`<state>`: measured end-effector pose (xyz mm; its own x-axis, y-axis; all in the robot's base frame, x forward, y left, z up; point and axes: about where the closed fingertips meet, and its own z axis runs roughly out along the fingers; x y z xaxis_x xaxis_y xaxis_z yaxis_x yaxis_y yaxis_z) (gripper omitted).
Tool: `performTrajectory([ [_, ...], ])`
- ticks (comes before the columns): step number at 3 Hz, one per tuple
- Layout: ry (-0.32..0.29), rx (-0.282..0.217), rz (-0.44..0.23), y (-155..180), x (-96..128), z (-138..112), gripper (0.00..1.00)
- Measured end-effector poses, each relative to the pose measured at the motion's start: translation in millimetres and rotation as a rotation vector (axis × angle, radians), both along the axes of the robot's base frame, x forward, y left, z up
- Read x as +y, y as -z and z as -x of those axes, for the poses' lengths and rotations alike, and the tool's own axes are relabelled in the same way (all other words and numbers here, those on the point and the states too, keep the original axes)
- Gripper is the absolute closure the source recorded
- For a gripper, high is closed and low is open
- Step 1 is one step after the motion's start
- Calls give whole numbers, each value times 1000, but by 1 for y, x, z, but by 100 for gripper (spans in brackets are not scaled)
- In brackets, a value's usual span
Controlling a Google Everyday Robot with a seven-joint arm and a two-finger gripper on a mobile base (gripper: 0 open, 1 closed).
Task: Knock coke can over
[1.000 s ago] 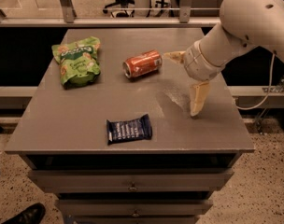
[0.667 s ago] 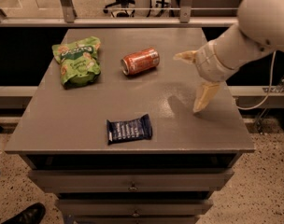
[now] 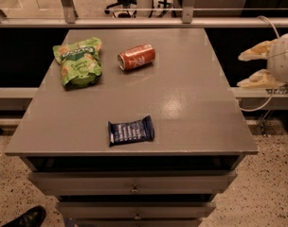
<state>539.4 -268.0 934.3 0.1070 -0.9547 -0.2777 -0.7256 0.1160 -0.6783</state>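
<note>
The grey surface is the top of a low cabinet with drawers. It stands on a speckled floor, with a metal rail running behind it and a chair base farther back. The pincer hangs off the right edge of the surface, level with its back half, touching nothing. Its two pale fingers are spread apart and point in toward the surface. A thin cable loops just below it. The can lies on its side well away from the pincer, across the surface toward the far left part, with its silver end facing away from the pincer. A green bag lies flat just beyond the can, farther still from the pincer. A dark blue wrapper lies near the front edge, below and away from the pincer, well apart from the can. Only bare surface lies between the pincer and the can. A dark shoe shows on the floor at the corner farthest from the pincer.
</note>
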Motion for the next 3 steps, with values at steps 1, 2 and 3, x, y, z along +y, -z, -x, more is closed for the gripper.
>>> performTrajectory([
  [1, 32, -26, -9, -8, -11, 3, 21],
  [2, 26, -36, -38, -9, -7, 2, 1],
  [3, -8, -102, -125, -33, 1, -17, 0],
])
